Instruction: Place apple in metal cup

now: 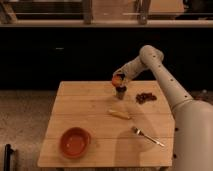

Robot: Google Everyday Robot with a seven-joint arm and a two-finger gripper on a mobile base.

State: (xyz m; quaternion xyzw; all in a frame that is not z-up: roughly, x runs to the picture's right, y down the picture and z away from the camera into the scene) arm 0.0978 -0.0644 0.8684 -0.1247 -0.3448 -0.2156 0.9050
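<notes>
One relation governed the drop: the apple [118, 80], pinched between the fingers of the gripper [119, 79], sat just above the mouth of the metal cup [121, 92] near the far edge of the surface [95, 117], seemingly slightly off-centre.

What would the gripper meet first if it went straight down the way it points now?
Most likely the metal cup. The gripper, jaws around the apple, hangs just above its mouth, so the apple should meet the rim or opening first; depth alignment is unclear.
</notes>
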